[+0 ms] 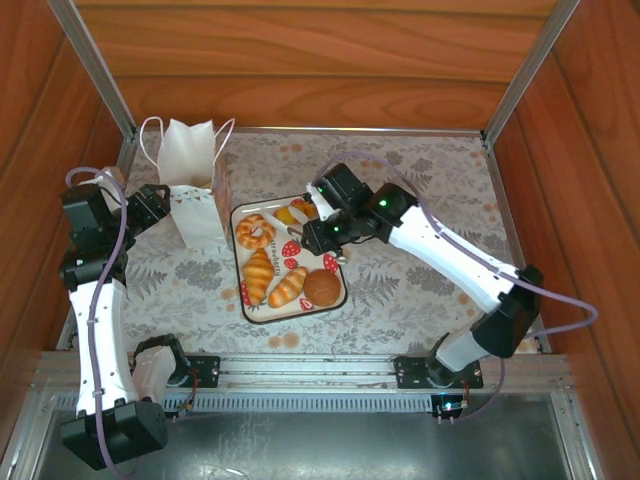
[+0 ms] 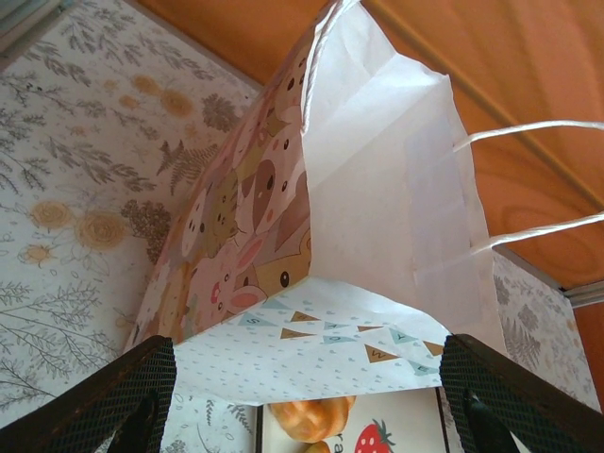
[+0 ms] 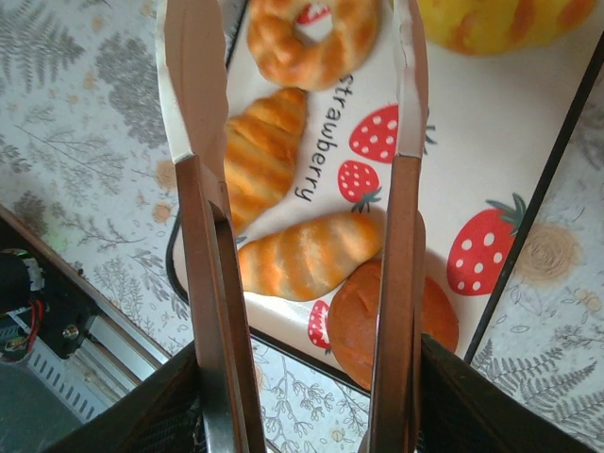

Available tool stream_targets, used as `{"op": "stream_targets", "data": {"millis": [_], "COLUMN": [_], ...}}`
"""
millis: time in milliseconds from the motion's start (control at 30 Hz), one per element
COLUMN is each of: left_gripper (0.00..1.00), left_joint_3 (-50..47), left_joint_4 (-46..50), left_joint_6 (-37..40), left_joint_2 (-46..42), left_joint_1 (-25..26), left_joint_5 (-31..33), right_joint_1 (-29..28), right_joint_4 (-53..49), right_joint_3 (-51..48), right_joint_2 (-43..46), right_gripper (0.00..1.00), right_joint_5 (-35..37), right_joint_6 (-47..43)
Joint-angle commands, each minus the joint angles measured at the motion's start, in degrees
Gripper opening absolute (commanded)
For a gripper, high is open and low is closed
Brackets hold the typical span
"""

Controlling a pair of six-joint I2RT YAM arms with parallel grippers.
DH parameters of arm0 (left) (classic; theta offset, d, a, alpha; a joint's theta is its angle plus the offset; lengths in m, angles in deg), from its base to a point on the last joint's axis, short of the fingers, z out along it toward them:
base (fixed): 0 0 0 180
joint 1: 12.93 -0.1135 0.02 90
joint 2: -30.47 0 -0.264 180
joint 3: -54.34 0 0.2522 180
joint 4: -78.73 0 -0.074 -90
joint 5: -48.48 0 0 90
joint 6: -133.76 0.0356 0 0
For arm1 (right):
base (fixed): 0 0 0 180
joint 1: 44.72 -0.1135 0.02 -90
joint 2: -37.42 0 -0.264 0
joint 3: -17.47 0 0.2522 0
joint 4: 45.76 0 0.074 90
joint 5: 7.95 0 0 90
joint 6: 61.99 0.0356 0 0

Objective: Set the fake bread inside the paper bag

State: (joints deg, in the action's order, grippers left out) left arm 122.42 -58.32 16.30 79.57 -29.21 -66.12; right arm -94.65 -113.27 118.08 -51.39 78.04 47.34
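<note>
Top view: the right pincer [image 1: 314, 236] covers the tray's [image 1: 295, 312] far right corner and part of a yellow roll [image 1: 293, 212].
Right wrist view: one finger [image 3: 396, 283] crosses the round bun [image 3: 444, 326]; the top edge cuts off the ring doughnut [image 3: 311, 38].
Left wrist view: the bottom edge cuts off a pastry [image 2: 307, 417].

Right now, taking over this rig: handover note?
Left gripper: jaws wide astride the paper bag; grip unclear.
Right gripper: open, empty, above the strawberry tray.
Bread: doughnut, croissant, long roll, round bun on the tray.
Done: no bread visible in the bag.
To do: pick each piece, drop it in the bag.
</note>
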Motion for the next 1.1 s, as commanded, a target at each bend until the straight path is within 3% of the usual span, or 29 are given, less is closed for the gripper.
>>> {"op": "stream_targets", "data": {"millis": [0,467,1067], "left_gripper": [0.78,0.78,0.78], "left_joint_3": [-0.32,2.15,2.70], "left_joint_4": [-0.35,-0.36,-0.34], "left_joint_6": [0.12,2.13,3.44], "left_joint_2": [-0.90,-0.09,-0.01], "left_joint_1": [-0.09,-0.08,-0.10], "left_joint_5": [0.84,2.54,3.93], "right_joint_1": [1.71,3.17,3.53], "right_joint_4": [1.52,0.26,-4.68], "right_joint_3": [0.29,9.22,18.02], "right_joint_2": [-2.82,-18.50,-27.50], "right_gripper": [0.55,0.54,0.53], "right_joint_5": [-3.90,-7.72,-8.65], "right_joint_6": [1.91,2.88,2.50]}}
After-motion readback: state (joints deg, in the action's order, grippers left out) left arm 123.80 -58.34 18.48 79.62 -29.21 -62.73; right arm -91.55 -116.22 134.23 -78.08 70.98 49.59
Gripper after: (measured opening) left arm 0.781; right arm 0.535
